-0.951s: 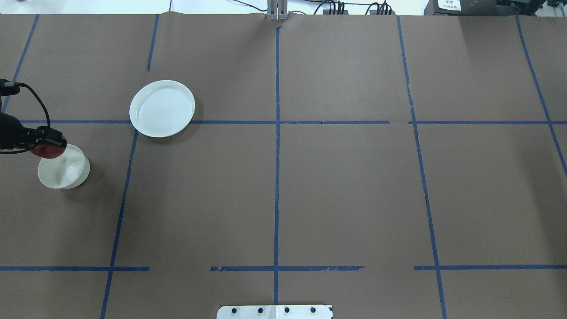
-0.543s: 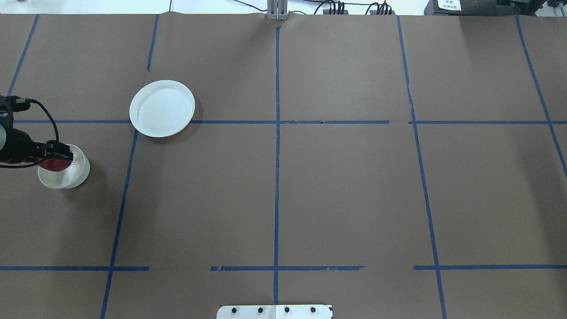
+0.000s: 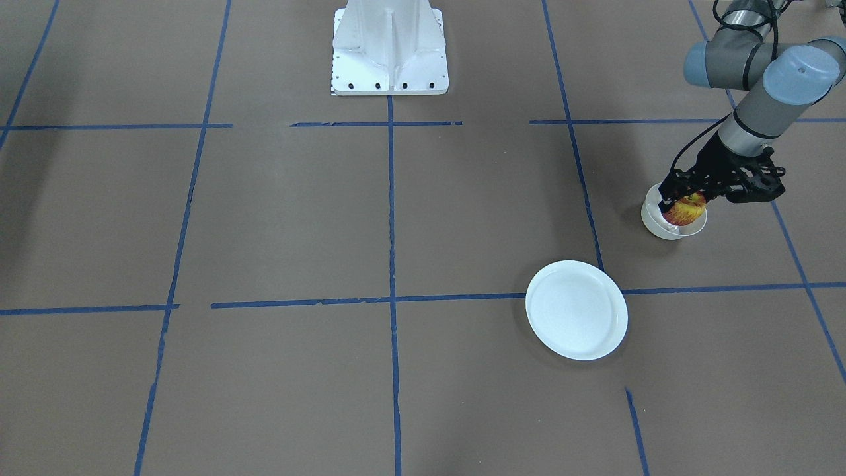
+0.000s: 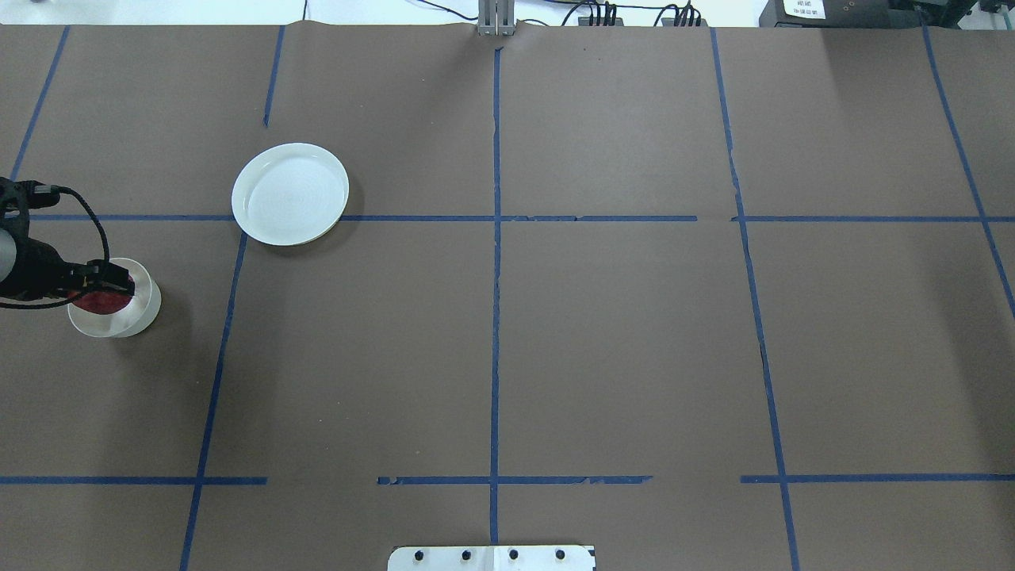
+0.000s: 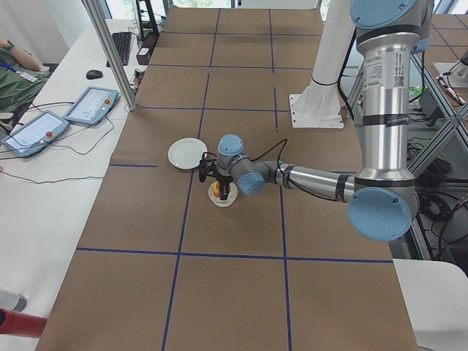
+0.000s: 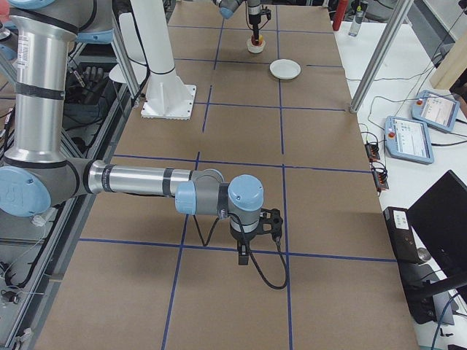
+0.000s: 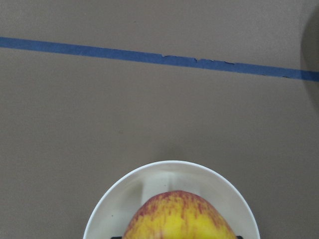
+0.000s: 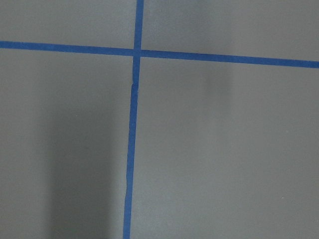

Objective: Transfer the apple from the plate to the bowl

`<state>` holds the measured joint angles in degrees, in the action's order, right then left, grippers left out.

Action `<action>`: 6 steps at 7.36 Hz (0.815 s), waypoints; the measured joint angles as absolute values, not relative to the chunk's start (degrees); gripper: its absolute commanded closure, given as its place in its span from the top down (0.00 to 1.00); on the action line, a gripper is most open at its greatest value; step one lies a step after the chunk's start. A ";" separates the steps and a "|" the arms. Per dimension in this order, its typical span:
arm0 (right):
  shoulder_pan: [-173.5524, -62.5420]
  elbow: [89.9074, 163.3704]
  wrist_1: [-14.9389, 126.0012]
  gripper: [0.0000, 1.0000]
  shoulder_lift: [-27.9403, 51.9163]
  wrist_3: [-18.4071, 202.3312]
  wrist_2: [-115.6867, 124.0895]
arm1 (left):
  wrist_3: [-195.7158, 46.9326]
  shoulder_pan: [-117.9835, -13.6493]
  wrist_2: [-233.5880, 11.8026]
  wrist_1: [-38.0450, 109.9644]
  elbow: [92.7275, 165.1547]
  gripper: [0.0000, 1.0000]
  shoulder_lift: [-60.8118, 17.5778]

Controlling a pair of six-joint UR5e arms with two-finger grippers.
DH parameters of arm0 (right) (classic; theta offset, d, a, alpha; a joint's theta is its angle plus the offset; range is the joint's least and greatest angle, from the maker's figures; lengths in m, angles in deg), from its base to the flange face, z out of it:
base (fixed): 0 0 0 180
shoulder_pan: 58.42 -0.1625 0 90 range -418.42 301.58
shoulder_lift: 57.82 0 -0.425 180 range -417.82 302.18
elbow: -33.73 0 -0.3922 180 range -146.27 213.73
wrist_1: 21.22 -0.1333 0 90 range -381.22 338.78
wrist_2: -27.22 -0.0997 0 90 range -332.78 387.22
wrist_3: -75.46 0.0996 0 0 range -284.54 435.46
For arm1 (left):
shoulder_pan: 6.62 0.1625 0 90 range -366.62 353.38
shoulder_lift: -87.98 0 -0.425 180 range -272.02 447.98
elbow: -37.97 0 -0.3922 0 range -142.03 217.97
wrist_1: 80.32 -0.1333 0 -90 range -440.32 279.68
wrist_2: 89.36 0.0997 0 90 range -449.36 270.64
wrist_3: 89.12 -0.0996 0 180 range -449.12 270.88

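Note:
The red and yellow apple (image 3: 684,211) sits between the fingers of my left gripper (image 3: 686,201), which is starting to open. It hangs in the mouth of the small cream bowl (image 3: 664,228), near the table's left end. In the overhead view the apple (image 4: 99,301) is over the bowl (image 4: 135,313). The left wrist view shows the apple (image 7: 179,216) above the bowl's rim (image 7: 124,196). The flat white plate (image 4: 290,193) lies empty, farther from the robot and to the right of the bowl. My right gripper (image 6: 243,257) shows only in the exterior right view, well above bare table; I cannot tell whether it is open.
The brown table cover carries a grid of blue tape lines (image 4: 496,238). The robot's white base (image 3: 390,46) stands at the table's near edge. Tablets and cables (image 5: 91,104) lie on a side table beyond the far edge.
My left gripper has moved with the apple from the bowl's far rim to over the bowl's middle and down into its mouth. The plate has not moved.

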<state>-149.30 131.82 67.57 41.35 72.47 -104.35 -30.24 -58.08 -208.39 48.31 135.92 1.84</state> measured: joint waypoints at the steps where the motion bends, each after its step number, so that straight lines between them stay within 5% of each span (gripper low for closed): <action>1: -149.30 131.82 67.56 1.00 41.35 72.47 -104.35 | -30.23 -58.05 -208.39 48.29 135.85 0.99 1.84; 6: -149.30 131.82 67.57 1.00 41.34 72.47 -104.35 | -35.60 -59.41 -210.57 47.69 138.07 0.99 2.68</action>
